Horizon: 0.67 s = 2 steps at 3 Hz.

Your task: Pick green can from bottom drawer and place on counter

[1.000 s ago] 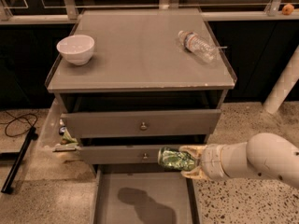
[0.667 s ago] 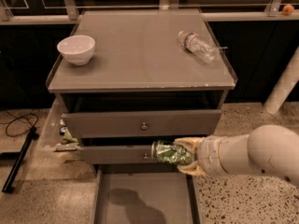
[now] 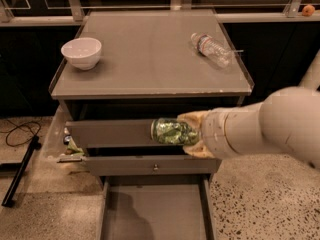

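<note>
My gripper is shut on the green can, which lies on its side in the fingers, silver end pointing left. It hangs in front of the upper drawer face, above the open bottom drawer and below the counter's front edge. The bottom drawer's grey tray interior is bare. My white arm comes in from the right.
A white bowl sits at the counter's left. A clear plastic water bottle lies on its side at the back right. Small items sit on a side ledge left of the drawers. A cable and black stand lie on the floor.
My gripper has lifted the green can up and to the left, from the middle drawer's level to the upper drawer's face.
</note>
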Each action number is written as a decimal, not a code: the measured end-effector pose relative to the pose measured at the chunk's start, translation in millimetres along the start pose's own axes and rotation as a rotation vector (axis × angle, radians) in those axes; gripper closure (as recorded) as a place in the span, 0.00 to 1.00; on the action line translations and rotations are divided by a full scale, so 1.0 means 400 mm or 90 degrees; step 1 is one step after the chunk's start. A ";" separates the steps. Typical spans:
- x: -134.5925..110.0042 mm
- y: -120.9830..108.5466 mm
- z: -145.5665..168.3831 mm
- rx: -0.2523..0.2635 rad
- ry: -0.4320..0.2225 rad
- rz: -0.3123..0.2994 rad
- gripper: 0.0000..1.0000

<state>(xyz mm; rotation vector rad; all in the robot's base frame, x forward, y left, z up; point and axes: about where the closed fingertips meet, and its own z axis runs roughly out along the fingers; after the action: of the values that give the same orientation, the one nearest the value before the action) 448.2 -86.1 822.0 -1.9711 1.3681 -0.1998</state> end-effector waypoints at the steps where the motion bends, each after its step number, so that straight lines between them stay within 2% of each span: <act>1: -0.002 -0.105 -0.069 0.029 0.010 -0.023 1.00; 2: 0.082 -0.206 -0.138 0.065 -0.004 -0.004 1.00</act>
<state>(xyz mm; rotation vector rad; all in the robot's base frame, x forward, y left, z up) 496.9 -125.4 905.5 -1.8904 1.3215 -0.2602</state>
